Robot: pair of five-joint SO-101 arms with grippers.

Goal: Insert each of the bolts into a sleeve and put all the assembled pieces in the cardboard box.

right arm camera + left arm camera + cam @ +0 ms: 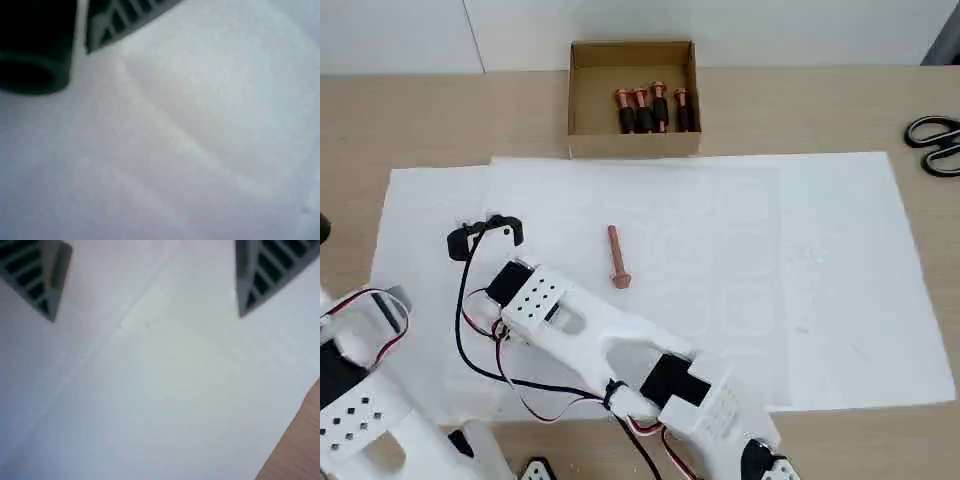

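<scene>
Closed on a black sleeve [32,55]: right gripper [485,235], low over the paper [770,280]. Spread wide, holding nothing: left gripper [145,315]. Lying loose on the paper near the right gripper: one bolt [618,257]. Well beyond that gripper, in the box [578,100]: four assembled pieces [655,108].

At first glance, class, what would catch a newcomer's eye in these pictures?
A lone copper bolt lies bare on the white paper in the middle of the table. Beyond it, the cardboard box holds four assembled pieces side by side. The right gripper sits over the paper to the left of the bolt and appears to hold a black sleeve.
</scene>
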